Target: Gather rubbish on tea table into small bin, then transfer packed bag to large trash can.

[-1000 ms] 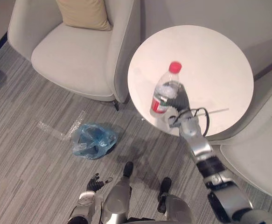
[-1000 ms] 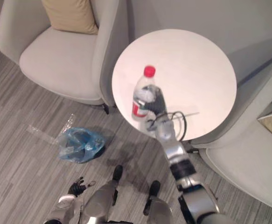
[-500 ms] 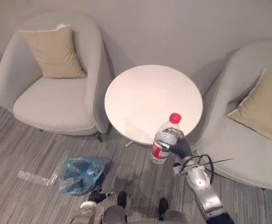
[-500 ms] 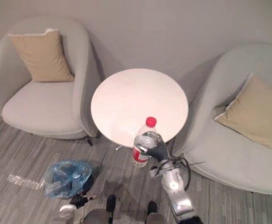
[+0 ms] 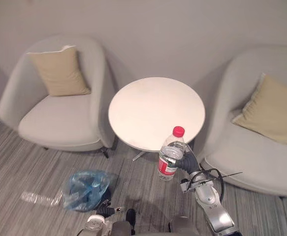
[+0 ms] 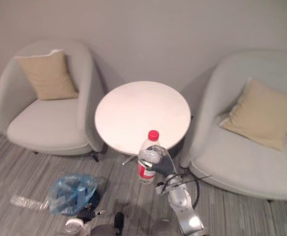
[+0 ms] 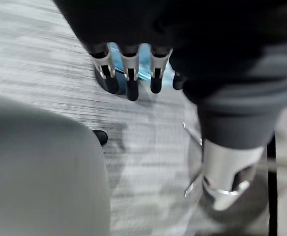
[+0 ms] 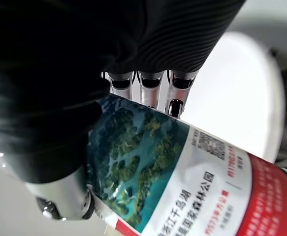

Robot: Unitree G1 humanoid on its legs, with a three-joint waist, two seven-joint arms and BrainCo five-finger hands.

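While the right hand (image 5: 188, 160) keeps its fingers curled tight round the clear plastic bottle with a red cap and a red and white label (image 5: 169, 158), the bottle is no longer over the round white table (image 5: 153, 110). A second ago it was above the near edge of the table top. Now it hangs in the air in front of the table, over the grey striped carpet (image 5: 30, 162). The whole view has pulled back too, so the camera has moved, and the left pale grey armchair (image 5: 59, 120) and the right pale grey armchair (image 5: 254, 157) both show. The table top looks bare, so I think the picking-up part is about done. The bottle now needs to go in the bin.

The blue plastic bag (image 5: 85, 183) sits on the carpet to the robot's left, well apart from the bottle. Something dark shows at its side, maybe the small bin. I cannot tell what is inside it. A clear plastic wrapper (image 5: 39, 198) lies just beside the bag, not in it. The bottle still has water in it. The left hand (image 7: 129, 73) hangs low near the bag, fingers straight and loose, holding nothing.
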